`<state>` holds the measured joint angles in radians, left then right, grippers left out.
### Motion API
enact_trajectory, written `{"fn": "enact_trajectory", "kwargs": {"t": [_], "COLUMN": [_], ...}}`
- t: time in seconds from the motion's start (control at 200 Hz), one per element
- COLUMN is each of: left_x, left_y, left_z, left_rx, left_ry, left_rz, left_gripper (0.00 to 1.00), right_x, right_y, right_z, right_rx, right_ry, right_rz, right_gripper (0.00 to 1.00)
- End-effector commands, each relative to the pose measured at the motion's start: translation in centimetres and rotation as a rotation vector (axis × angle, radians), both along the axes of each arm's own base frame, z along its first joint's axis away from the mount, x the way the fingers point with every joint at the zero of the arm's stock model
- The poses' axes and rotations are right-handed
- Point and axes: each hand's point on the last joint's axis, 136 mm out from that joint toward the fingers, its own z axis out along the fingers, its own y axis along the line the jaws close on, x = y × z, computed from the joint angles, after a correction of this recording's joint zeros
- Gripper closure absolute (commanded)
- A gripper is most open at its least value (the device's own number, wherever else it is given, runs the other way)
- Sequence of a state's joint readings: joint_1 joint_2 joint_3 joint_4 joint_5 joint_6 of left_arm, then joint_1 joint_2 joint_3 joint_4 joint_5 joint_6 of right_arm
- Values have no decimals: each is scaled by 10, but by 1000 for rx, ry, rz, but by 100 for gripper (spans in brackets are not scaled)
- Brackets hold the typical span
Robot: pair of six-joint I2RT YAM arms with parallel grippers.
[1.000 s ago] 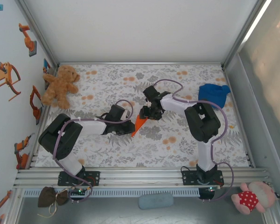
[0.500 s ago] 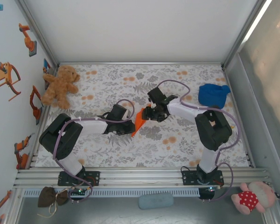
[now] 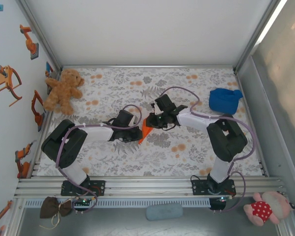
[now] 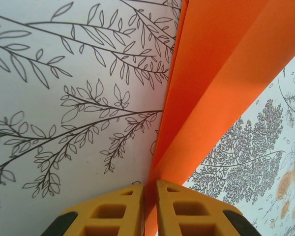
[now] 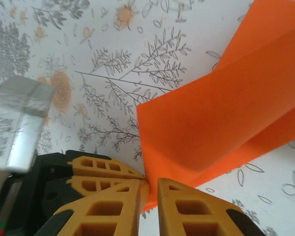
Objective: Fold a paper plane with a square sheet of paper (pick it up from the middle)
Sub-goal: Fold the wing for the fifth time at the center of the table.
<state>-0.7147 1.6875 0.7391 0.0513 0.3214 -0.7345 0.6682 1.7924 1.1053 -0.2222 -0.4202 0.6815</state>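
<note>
**Only L arm clamped on thin bright-orange folded paper sheet (image 3: 145, 129), mid-table**

Top cam: paper sheet sits approx at centre of the grey-and-orange floral-print table cover (image 3: 187, 147), btwn the two arms. It reads as a narrow pointed wedge, tip aimed toward the near edge, wider end toward the R arm.

L gripper (image 3: 137, 133) reaches in from the left, low over the cover, and meets the paper's left side. L wrist cam: its yellow ribbed fingers (image 4: 108, 214) are pressed nearly together w/ the paper's edge caught in the slit, so clenched on the paper. From there the paper (image 4: 221, 64) runs up and away as long layered folds w/ a sharp crease, lifted off the cover.

R gripper (image 3: 151, 120) comes in from the right, at the paper's far/upper end. R wrist cam: yellow fingers (image 5: 196, 211) closed to a thin gap, a corner of the paper seen beyond it, so not grasping the paper. Paper (image 5: 221, 113) fans out above as two panels meeting in a valley fold.

Elsewhere:
- brown plush teddy bear (image 3: 64, 91) at far-left corner
- crumpled blue cloth lump (image 3: 224, 99) far right, well apart from the paper
- pink soft toy w/ red dotted dress (image 3: 263, 209) off the table, near-right
</note>
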Motion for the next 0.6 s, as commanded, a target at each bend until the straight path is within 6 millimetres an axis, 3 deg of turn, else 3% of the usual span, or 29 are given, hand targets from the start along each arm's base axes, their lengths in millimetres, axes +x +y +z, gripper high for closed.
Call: {"fn": "enact_trajectory", "kwargs": {"t": [0.0,0.336,0.596], "left_x": [-21,-22,-22], "left_y": [11,12,12], "left_z": [-37,-34,-34], "left_rx": [107,102,101], "left_ry": [63,61,62], "left_rz": [-28,-28,-27], "left_gripper": [84,85,86], "right_x": [9,17,18], "right_y": [15,11,6], "right_z": [7,-27,-41], "right_rx": [46,-41,-80], "right_ry": [-10,19,33], "right_rz": [17,-2,0], "right_gripper": [85,88,89]}}
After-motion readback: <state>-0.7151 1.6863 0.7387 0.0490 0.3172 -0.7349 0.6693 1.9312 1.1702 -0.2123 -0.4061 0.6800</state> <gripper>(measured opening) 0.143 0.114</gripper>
